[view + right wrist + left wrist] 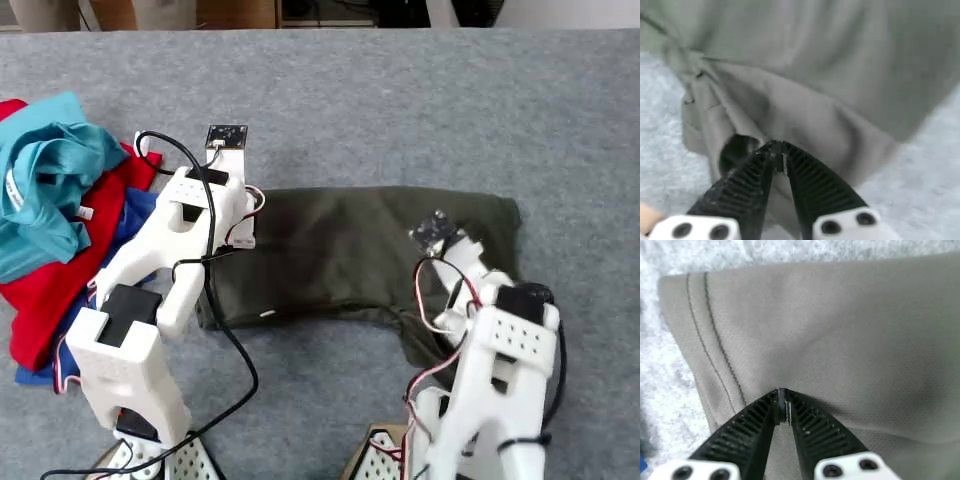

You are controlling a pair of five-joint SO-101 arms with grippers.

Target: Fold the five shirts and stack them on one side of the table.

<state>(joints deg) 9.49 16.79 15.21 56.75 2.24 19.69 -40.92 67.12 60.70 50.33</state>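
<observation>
Across the middle of the bench (pixel 400 100) the olive shirt (pixel 350 250) lies with its long axis running 9 to 3 o'clock. At its 9 o'clock hem the left end effector (pixel 781 400) is closed to the tips, pinching cloth. The right end effector (pixel 777 150), also closed, nips the bunched 4 o'clock corner.

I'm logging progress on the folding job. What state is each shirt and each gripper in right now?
olive shirt, folded in half lengthwise, one end bunched.
teal shirt, crumpled, unfolded, on top of the red one.
red shirt, crumpled, unfolded.
blue shirt, unfolded, mostly buried under the red one.
left gripper, fingers shut, over the olive shirt's stitched edge.
right gripper, fingers shut, at the bunched end.
</observation>
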